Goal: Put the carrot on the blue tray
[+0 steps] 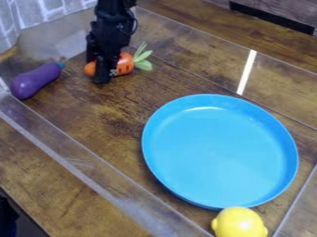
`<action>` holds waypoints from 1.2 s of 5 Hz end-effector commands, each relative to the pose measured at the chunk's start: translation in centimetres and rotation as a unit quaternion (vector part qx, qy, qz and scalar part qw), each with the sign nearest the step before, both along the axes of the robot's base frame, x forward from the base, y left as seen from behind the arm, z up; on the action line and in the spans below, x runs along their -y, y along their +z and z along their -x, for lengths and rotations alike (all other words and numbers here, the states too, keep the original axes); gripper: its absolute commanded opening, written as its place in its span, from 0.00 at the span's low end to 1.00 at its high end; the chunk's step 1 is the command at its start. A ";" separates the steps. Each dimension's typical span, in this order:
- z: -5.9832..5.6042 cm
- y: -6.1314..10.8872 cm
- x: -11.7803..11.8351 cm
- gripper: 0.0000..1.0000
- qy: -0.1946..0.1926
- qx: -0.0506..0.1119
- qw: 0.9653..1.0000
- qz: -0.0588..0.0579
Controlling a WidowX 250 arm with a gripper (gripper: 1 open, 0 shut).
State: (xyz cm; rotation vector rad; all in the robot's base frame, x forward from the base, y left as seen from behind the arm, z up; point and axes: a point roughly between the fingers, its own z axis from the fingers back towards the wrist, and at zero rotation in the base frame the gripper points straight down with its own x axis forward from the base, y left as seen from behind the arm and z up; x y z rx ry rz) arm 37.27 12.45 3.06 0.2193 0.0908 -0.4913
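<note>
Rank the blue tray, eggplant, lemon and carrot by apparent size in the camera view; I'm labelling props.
1. Blue tray, clearly largest.
2. Eggplant and lemon: similar; lemon is nearer and cropped, so unranked.
3. Carrot, smallest, partly hidden.

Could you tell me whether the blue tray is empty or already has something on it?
Empty. The blue tray shows only bare blue surface; the carrot is far off at the gripper.
</note>
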 end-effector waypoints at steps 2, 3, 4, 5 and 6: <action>-2.3 3.5 0.6 0.00 -0.015 0.054 0.998 -0.025; -2.4 4.2 0.9 0.00 -0.014 0.059 0.998 -0.035; -2.4 5.3 1.4 0.00 -0.015 0.066 0.997 -0.046; -2.4 5.6 1.6 0.00 -0.012 0.069 0.996 -0.052; -2.3 5.5 2.4 0.00 -0.015 0.073 0.996 -0.056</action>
